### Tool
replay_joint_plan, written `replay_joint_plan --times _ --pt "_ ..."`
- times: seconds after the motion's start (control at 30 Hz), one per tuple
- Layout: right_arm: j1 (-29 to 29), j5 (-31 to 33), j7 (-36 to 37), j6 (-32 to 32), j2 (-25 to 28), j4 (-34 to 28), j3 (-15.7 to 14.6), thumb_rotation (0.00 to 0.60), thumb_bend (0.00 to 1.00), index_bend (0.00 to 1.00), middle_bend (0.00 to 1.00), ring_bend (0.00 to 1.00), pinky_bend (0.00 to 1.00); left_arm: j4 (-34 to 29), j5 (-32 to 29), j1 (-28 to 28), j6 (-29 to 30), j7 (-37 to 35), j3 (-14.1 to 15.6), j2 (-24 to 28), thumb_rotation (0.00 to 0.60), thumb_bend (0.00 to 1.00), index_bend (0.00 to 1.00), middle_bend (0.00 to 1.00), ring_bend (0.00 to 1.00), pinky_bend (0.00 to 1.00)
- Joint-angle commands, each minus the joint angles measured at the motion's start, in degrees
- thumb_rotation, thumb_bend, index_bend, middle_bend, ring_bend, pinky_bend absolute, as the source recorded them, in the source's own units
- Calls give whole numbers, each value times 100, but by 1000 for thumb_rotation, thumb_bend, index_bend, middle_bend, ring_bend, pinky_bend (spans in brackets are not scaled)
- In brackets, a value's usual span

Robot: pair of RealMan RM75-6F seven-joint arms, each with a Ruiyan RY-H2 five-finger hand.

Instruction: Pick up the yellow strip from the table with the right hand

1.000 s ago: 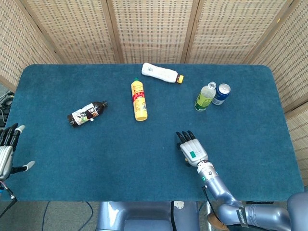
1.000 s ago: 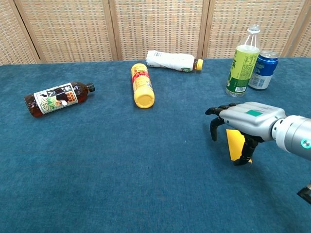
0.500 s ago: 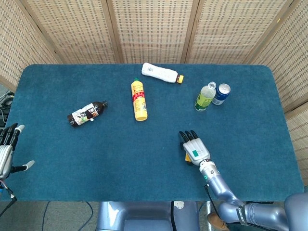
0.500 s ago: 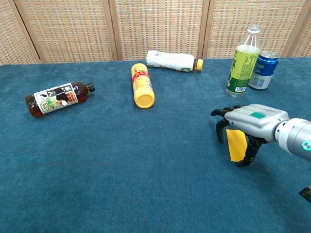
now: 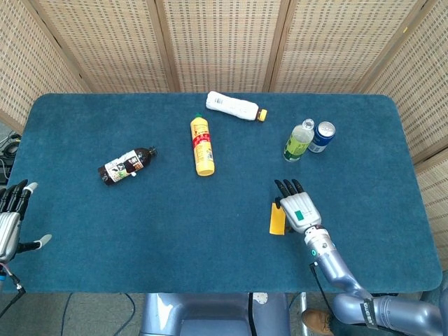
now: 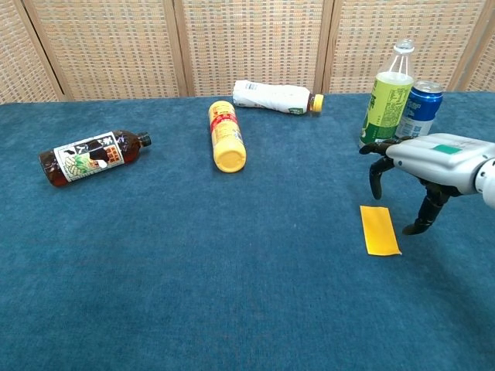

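Observation:
The yellow strip (image 6: 379,229) lies flat on the blue table, also visible as the yellow strip (image 5: 277,218) in the head view. My right hand (image 6: 429,166) hovers just right of and above it, palm down, fingers curled downward and apart, holding nothing; the head view shows the right hand (image 5: 299,208) beside the strip's right edge. My left hand (image 5: 10,217) hangs off the table's left edge with fingers spread, nothing in it.
A green bottle (image 6: 386,97) and a blue can (image 6: 418,111) stand just behind my right hand. A yellow bottle (image 6: 225,135), a white bottle (image 6: 274,96) and a dark bottle (image 6: 91,157) lie on the table (image 6: 193,270) further left.
My right hand has lifted and moved right off the yellow strip. The strip, earlier under the fingers, now lies uncovered on the table.

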Motion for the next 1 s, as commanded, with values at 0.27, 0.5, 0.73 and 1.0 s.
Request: replay_joint_plan --times 0.27,0.5,0.73,1.0 --pt "-88 -33 -68 -25 -154 -33 -206 600 0 412 0 0 0 -12 14 7 21 5 7 4 600 0 0 0 0 0" --pt "-51 75 -44 -83 -395 231 -125 600 0 413 0 0 0 10 -30 -14 -22 -2 -5 -2 600 0 0 0 0 0" --pt "-8 166 -121 -99 -514 330 -72 600 0 418 0 0 0 15 -40 -22 -32 -6 -8 -2 600 0 0 0 0 0" --pt "47 288 -166 -107 -634 426 20 600 0 426 0 0 0 13 -41 -27 -40 -10 -5 1 600 0 0 0 0 0"
